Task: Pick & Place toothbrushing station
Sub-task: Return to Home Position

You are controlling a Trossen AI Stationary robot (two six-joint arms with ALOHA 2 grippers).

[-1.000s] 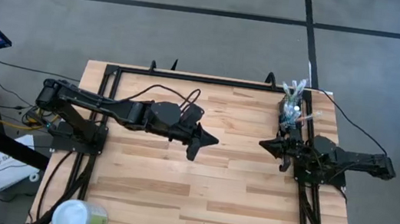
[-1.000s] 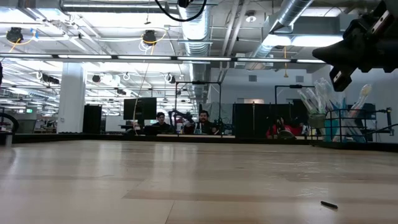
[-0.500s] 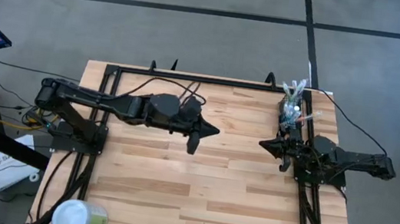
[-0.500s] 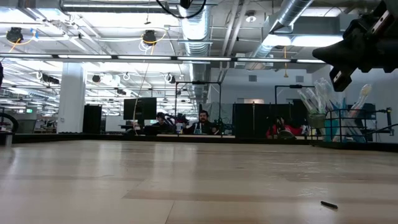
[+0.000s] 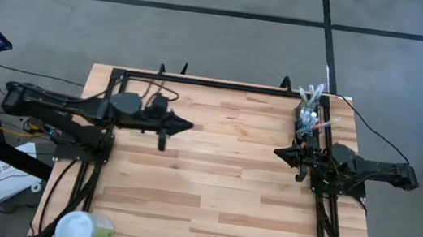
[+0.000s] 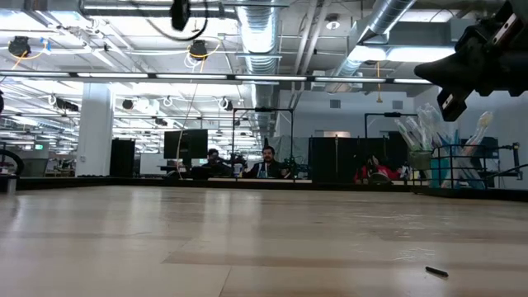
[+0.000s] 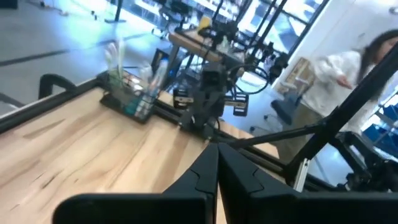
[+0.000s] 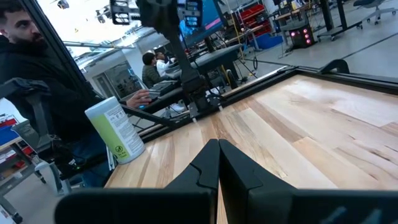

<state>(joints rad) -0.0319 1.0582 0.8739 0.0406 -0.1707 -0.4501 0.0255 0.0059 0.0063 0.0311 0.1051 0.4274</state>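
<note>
At the far right edge of the pale wooden table (image 5: 209, 200), the small black wire toothbrushing station (image 5: 307, 120) stands loaded beside the parked right gripper (image 5: 277, 152), whose fingers are pressed together. The left gripper (image 5: 186, 125), likewise closed and empty, has drawn back from mid-table toward its own side, so the job looks finished.

Your wooden table (image 5: 218, 193) from above: a black metal frame (image 5: 200, 82) runs along its far edge and down both sides. The toothbrushing station (image 5: 307, 119), full of brushes, stands at the far right corner. A white canister with a green label and a white lid sits at the near left corner. A small dark scrap (image 6: 436, 271) lies on the boards.
</note>
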